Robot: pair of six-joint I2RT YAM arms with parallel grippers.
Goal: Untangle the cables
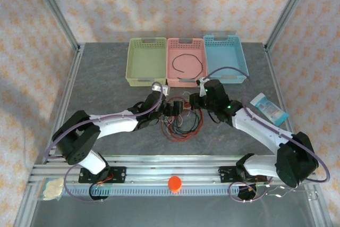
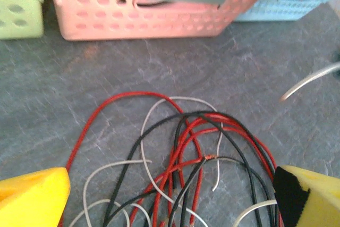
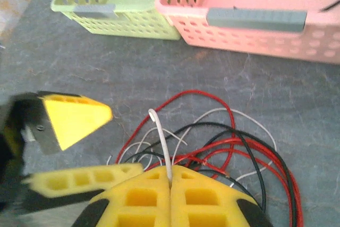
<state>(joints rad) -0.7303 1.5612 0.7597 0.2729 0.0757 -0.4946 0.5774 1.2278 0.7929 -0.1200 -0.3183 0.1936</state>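
The cables (image 1: 180,126), thin red, black and pale white wires, lie in a loose overlapping tangle on the grey table (image 1: 106,89), just in front of the pink basket (image 1: 183,82). In the left wrist view the tangle (image 2: 186,147) spreads as crossing loops, with one red loop reaching furthest toward the pink basket (image 2: 154,17). The right gripper (image 3: 170,176) has its yellow pads pressed together on a single white cable (image 3: 162,142), whose free end curls up above the pads toward the pink basket (image 3: 249,30), while the rest of the tangle (image 3: 234,147) lies beside it. The left gripper (image 2: 170,200) is spread wide, its yellow fingers (image 2: 32,195) standing on either side of the wires, gripping nothing. From above, both grippers meet over the pile in front of the pink basket. Inside that basket a lone black cable (image 1: 183,56) lies in an open curve. A green basket (image 1: 146,81) stands touching its left side and a blue basket (image 1: 228,78) its right.
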